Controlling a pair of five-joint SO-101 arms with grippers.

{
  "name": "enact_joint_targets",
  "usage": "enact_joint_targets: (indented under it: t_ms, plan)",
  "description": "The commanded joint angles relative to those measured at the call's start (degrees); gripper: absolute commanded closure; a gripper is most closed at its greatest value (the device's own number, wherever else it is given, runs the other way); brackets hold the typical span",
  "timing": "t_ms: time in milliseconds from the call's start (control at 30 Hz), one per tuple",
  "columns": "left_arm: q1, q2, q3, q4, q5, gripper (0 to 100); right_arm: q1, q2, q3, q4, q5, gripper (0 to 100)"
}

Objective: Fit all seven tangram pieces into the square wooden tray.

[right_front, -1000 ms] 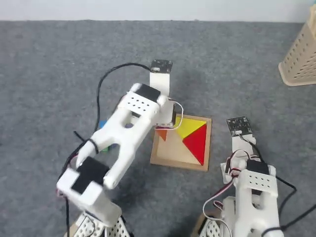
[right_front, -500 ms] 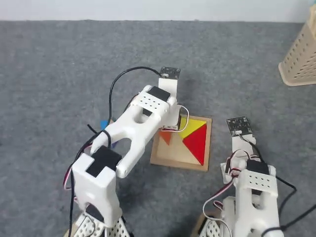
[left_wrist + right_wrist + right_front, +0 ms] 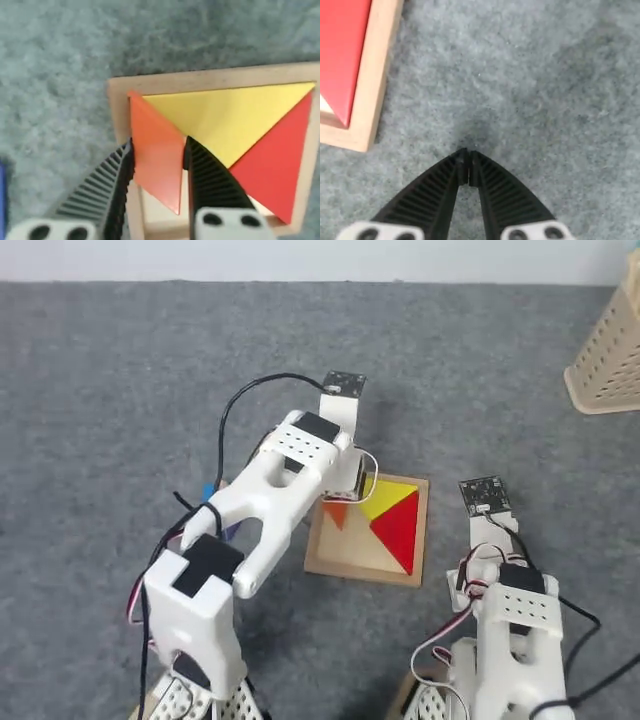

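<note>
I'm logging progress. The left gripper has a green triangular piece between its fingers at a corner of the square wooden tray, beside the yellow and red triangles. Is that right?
Not quite: the piece between the fingers of the left gripper is an orange parallelogram, not a green triangle, as the left wrist view shows. It does sit at a corner of the square wooden tray, beside the yellow triangle and the red triangle.

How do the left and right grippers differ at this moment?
The left gripper is over the wooden tray, while the right gripper is over bare carpet beside the tray. The left gripper's fingers are opening around the orange parallelogram; the right gripper's fingers are shut together on nothing. Both have black ribbed fingers and point downward.
</note>
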Motion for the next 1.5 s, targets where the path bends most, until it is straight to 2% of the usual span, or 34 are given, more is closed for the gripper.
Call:
enact_joint_targets:
  t_ms: [0,133,333,500,700,833,933,1067,1233,1367,1467]
  plan:
    - [-0.70,-1.05,-2.59,-1.14,-0.88,85,0.48,-1.63,-0.26,-1.19,0.97,98.9]
    - [-1.05,-1.05,-2.59,-1.14,-0.88,80,0.48,-1.63,-0.26,-1.19,1.05,98.9]
    - [-1.14,-1.23,-2.33,-2.55,-1.49,80,0.48,-1.63,-0.26,-1.19,1.05,98.9]
    - [-0.53,-11.34,3.82,-4.92,-2.90,81,0.48,-1.63,-0.26,-1.19,1.05,98.9]
    - [0.70,-30.59,23.08,-15.12,-14.07,91,0.48,-1.63,-0.26,-1.19,1.05,98.9]
    - [-1.58,-33.32,28.00,-16.97,-17.93,99,0.48,-1.63,-0.26,-1.19,1.05,98.9]
    - [-6.86,-31.30,26.07,-15.03,-19.08,99,0.48,-1.63,-0.26,-1.19,1.05,98.9]
    - [-16.62,-28.84,20.97,-8.35,-20.22,98,0.48,-1.63,-0.26,-1.19,1.05,98.9]
    - [-30.07,-27.16,18.51,-4.66,-29.45,98,0.40,-1.63,-0.26,-1.19,1.05,98.9]
    - [-40.70,-26.90,18.51,-4.66,-35.16,89,0.40,-1.63,-0.26,-1.19,1.05,98.9]
    - [-46.95,-26.81,18.95,-4.75,-39.03,89,0.40,-1.63,-0.26,-1.19,1.05,98.9]
